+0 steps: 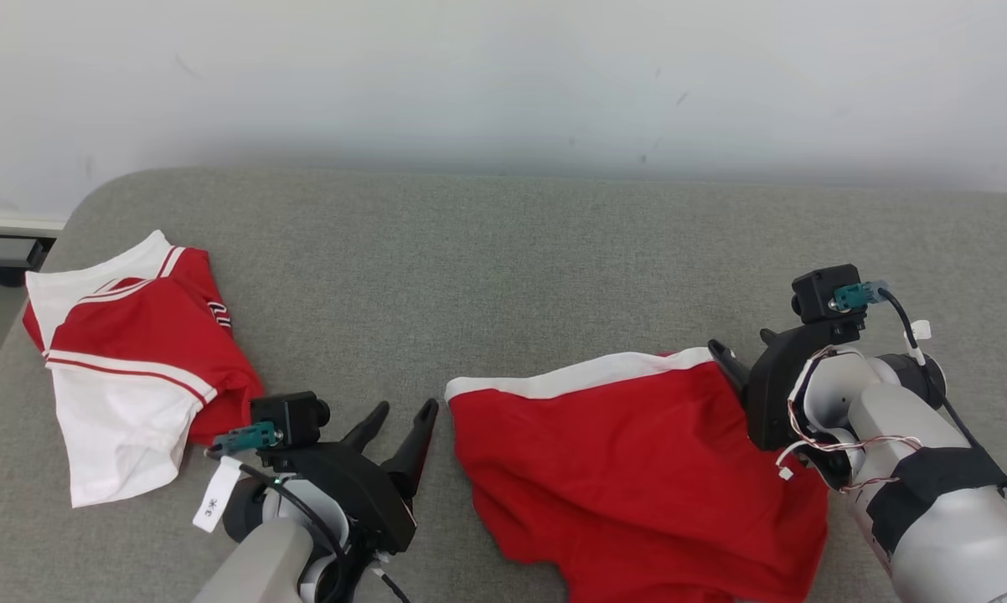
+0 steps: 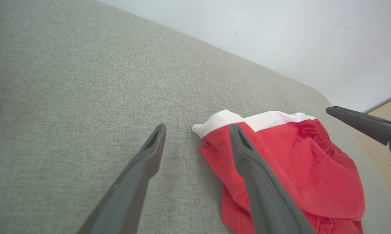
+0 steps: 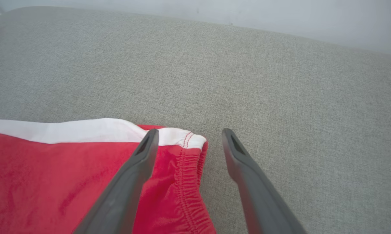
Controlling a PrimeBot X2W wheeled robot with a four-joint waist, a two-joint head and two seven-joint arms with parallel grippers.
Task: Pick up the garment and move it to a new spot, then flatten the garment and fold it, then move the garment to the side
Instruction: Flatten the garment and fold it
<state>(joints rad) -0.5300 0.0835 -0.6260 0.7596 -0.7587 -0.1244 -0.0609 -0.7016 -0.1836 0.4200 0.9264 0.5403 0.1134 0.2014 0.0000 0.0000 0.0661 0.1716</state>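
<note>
Spreading across the head view, a grey fabric surface [image 1: 503, 243] runs back to a pale wall [image 1: 503, 75]. The red garment [image 1: 637, 469], w/ a white band along its far edge, lies rumpled on the surface at centre-right, near the robot, btw the two arms. A second garment [image 1: 126, 360], red & white, folded, sits well apart at the far L edge. The R pincer [image 1: 742, 343] is at the red garment's R corner, fingers spread, gripping nothing. In the R wrist view one finger crosses the gathered red hem & the other is over bare surface beside it. The L pincer [image 1: 403, 410] is just beside the garment's L corner, likewise released. In the L wrist view one finger overlaps the white corner, the other is over bare surface. Whether any fingertip touches cloth can't be told. A small white tag [image 1: 216, 494] hangs by the L wrist.
</note>
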